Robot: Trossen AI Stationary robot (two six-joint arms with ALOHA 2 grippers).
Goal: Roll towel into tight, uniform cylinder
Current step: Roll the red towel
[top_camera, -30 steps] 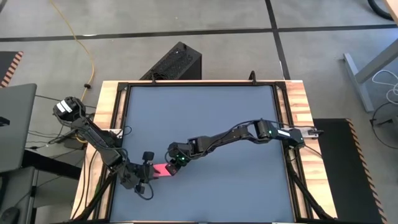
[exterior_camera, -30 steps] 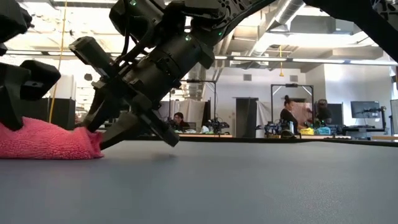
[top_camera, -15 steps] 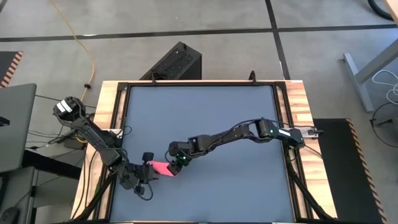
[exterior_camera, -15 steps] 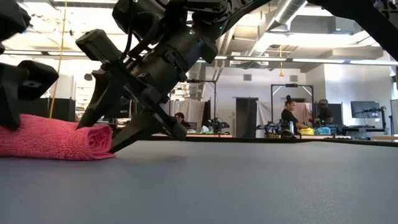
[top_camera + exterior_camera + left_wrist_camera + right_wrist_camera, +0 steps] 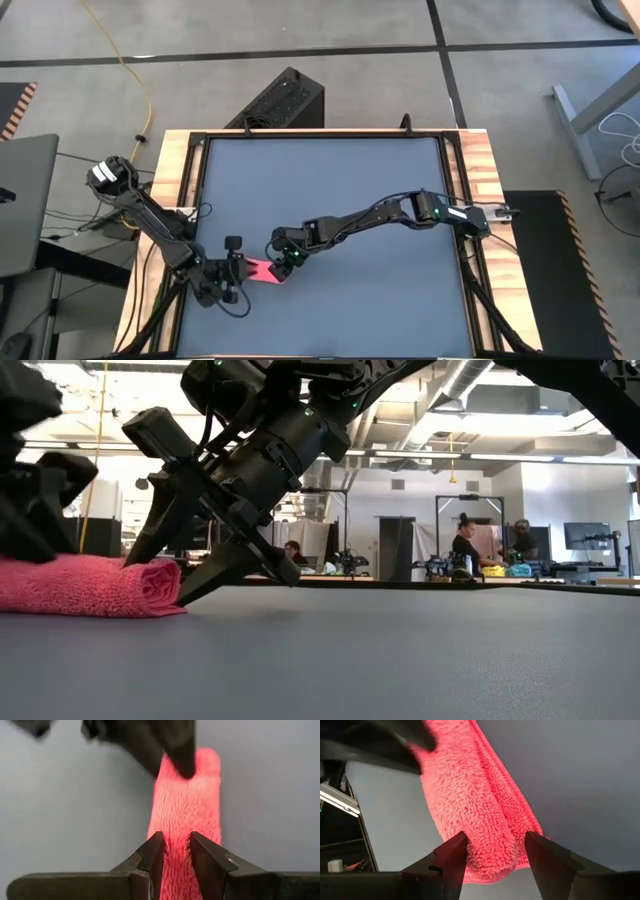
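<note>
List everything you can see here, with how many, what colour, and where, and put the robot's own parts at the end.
towel: one, bright pink, rolled up, lying on the table near its front-left corner
table: one, dark grey top with a wooden rim, middle of the high view
black box: one, on the floor behind the table
yellow cable: one, on the floor behind the table, to the left
people: at least two, far off in the room behind the table, low view
left gripper: one, dark, at one end of the towel, fingers part open just over the cloth
right gripper: one, dark, at the towel's other end, fingers open and straddling the roll
</note>
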